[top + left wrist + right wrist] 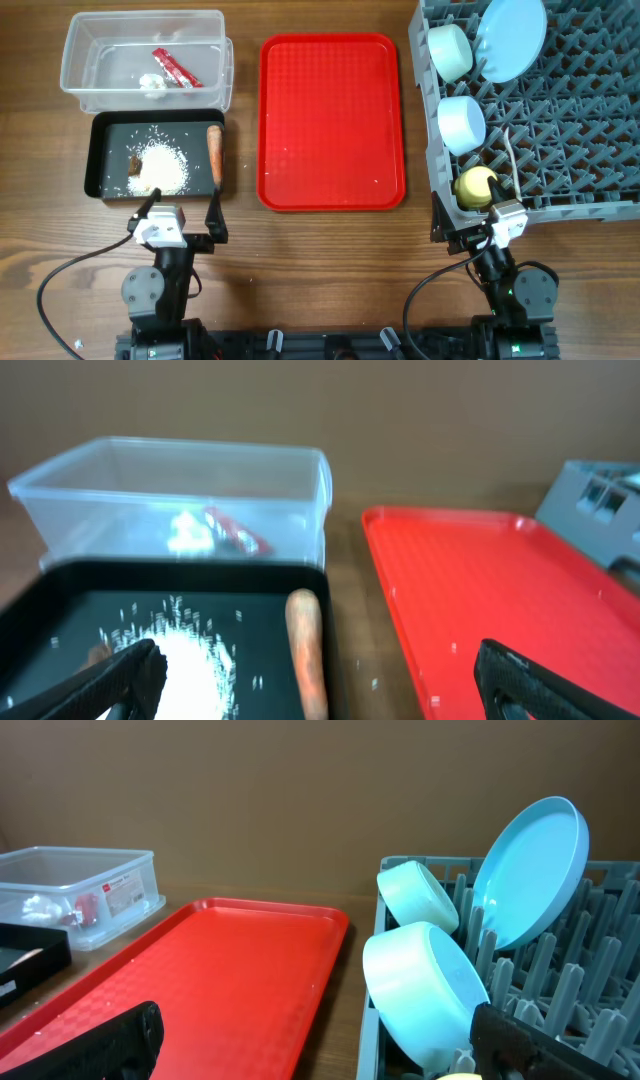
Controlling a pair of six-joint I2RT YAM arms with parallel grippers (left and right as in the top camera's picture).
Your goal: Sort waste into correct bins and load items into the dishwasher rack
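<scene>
We see both arms raised at the table's near edge. The left gripper (180, 213) gapes wide and empty, and so does the right gripper (475, 222).

The waste looks sorted. The red wrapper (176, 68) and the white scrap (153, 84) lie in the clear tub (75, 85) at the far-left corner. The rice (163, 168), the brown lump (134, 161) and the carrot (214, 152) lie in the black tray (92, 160) just nearer. The plate (510, 38), green bowl (450, 52), blue bowl (462, 124), yellow cup (476, 186) and spoon (512, 155) sit along the left side of the dishwasher rack (580, 150).

We judge the risks to come from how close the arms are. The left gripper's spread jaws stand just short of the black tray's near edge, but a forward drift would pass well above it. The right gripper sits at the rack's near-left corner, beside the cup. A careless lift could catch the rack wall, and the jolt could tip the leaning plate or roll the cup.
</scene>
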